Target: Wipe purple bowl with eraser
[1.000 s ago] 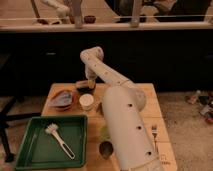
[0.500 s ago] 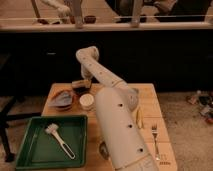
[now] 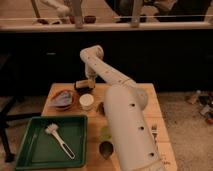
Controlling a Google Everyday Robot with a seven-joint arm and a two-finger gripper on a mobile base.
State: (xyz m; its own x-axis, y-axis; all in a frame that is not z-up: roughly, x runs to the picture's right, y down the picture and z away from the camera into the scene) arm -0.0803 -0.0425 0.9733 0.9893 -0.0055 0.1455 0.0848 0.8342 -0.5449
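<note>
Tool [image 3: 89,79] just above purple bowl [image 3: 84,89], eraser [image 3: 82,82] a tan patch at its rim; tool's grip unclear

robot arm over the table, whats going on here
The robot's arm reaches across the wooden table, with its gripper down at the purple bowl on the far side. A pale block, likely the eraser, sits at the bowl's rim right under the gripper. The white cup, the brown bowl and the brush in the green tray stand apart from it.

Partly hidden: purple bowl [image 3: 83,87], under claw [image 3: 89,80] at tabletop [image 3: 151,111] far edge. Tabletop middle behind arm [image 3: 129,131]; arm cut at bottom edge.
</note>
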